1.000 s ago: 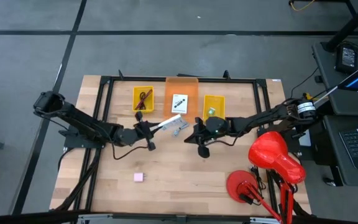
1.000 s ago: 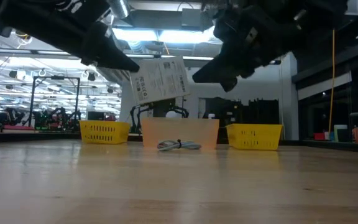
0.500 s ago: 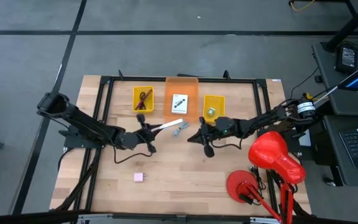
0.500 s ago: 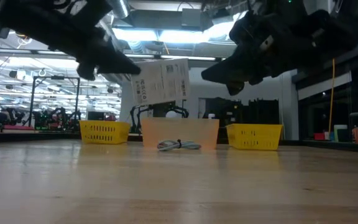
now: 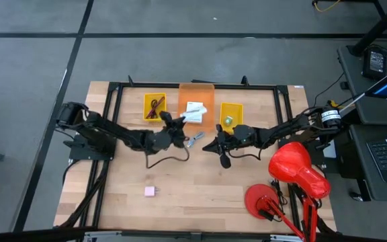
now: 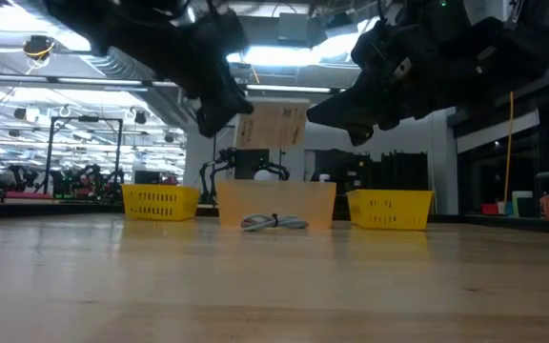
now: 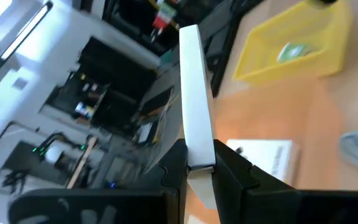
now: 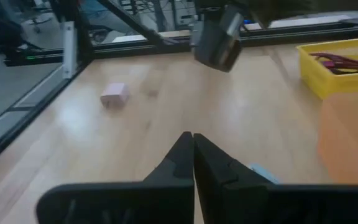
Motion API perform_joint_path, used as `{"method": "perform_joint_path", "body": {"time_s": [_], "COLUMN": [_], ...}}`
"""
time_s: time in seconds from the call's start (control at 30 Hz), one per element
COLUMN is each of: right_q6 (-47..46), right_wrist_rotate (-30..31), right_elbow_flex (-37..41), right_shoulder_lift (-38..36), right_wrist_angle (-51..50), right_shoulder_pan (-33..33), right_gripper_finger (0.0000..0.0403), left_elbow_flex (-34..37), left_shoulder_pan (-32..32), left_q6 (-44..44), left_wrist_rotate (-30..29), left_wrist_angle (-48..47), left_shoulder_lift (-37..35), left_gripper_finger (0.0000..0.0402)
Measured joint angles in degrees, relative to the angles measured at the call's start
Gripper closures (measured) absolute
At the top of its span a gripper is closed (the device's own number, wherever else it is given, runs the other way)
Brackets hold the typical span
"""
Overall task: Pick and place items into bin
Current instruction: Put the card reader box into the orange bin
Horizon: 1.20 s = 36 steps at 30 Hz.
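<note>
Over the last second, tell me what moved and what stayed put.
The left gripper carried its white card away from the table's middle toward the orange bin; the card now hangs over the bin's near edge, still pinched between the fingers. The right gripper drew back slightly toward its own side, fingers shut and empty. The card in the bin, the bundled cable, the pink square and the yellow bins stayed put.

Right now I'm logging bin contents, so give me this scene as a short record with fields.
left end effector: shut on white card, held over orange bin
right end effector: shut, empty, above table
orange bin: another white card
left yellow bin: maroon cord
right yellow bin: green cube
table: pink square, blue-grey bundled cable
</note>
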<state>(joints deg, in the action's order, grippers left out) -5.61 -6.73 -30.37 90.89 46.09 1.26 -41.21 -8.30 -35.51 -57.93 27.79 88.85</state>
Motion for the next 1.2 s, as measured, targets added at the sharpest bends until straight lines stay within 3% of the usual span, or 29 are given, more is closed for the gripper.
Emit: {"method": "perform_joint_path", "body": {"time_s": [0.17, 0.53, 0.93, 1.2], "right_q6": [1.2, 1.69, 2.27, 3.08], "right_wrist_rotate": [2.92, 3.24, 3.23, 3.21], "right_elbow_flex": [0.0, 0.0, 0.0, 0.0], "right_shoulder_lift": [0.02, 0.02, 0.04, 0.04], "right_wrist_angle": [-0.48, -1.03, -1.64, -1.3], "right_shoulder_pan": [-0.04, -1.71, -2.23, -2.23], "right_gripper_finger": [0.0403, 0.0403, 0.0403, 0.0403], "left_elbow_flex": [-2.82, -6.94, -6.91, -6.91], "left_shoulder_pan": [3.98, 8.92, 9.6, 9.6], "left_q6": [-0.25, -10.29, -12.11, -11.79], "left_wrist_rotate": [2.53, 6.43, 7.1, 7.12], "left_wrist_angle": [-5.69, -7.21, -7.29, -7.19], "left_shoulder_lift": [2.41, 9.42, 12.47, 12.47], "left_gripper_finger": [0.0357, 0.0357, 0.0354, 0.0322]}}
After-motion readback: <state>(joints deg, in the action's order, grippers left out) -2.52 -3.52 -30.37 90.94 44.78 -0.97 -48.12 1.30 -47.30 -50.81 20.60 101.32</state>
